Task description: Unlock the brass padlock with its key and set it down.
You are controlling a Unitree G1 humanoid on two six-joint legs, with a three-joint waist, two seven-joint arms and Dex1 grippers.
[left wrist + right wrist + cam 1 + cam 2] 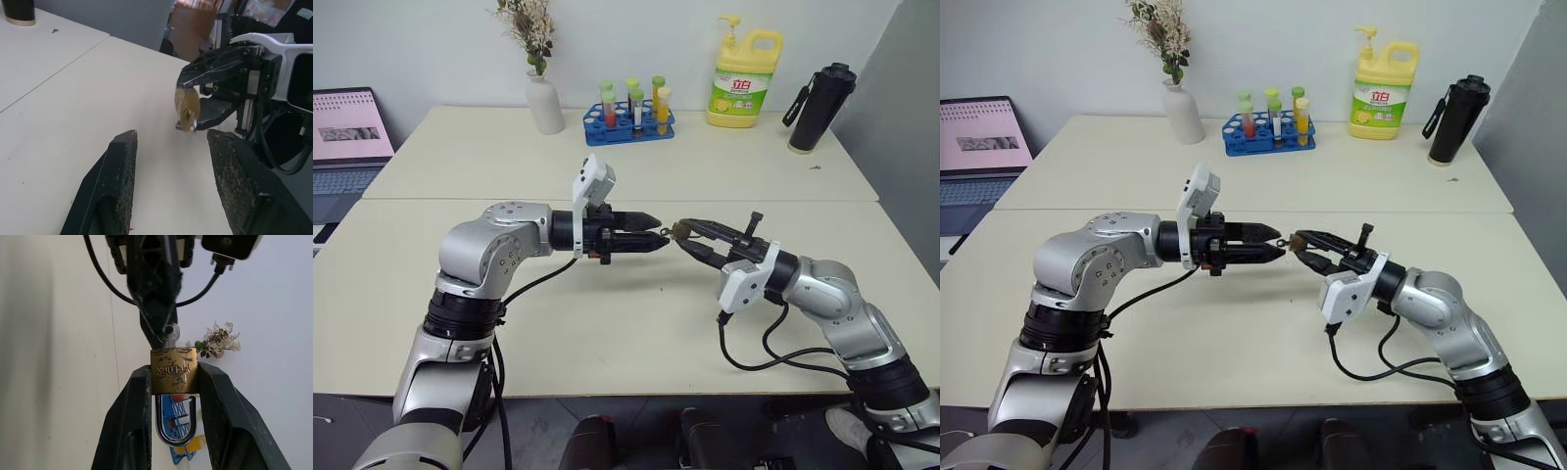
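Mid-frame in the left eye view, two black-fingered grippers meet nose to nose above a cream-white table [607, 333]. The right gripper [173, 382] is clamped on the small golden-yellow brass padlock [174, 371], pinching its squarish body from both sides so the keyhole end faces the other arm and the thin silvery U-shaped shackle [175, 423] hangs back between the fingers. The shackle looks seated in the body, though whether it has released cannot be told. The tiny silver-grey key [170, 334] with its ring-like end stands in the keyhole, projecting from the padlock towards the left gripper [646, 242].

In the left wrist view that gripper's fingers [115, 181] stand apart with nothing between them, the padlock and key just ahead of their tips. The hold makes sense as a vice: one arm steadies the lock in the air while the other works the key. Judged from this, the turning of the key is the step in hand, and setting the padlock down is not yet done.

At the far edge of the table, along the top of the frame, stand a white vase of dried flowers [544, 101], a blue rack of coloured test tubes [631, 119], a yellow detergent bottle with pump [744, 80] and a black flask [820, 108]. An open laptop [347, 132] sits at the upper left, before a plain pale wall.
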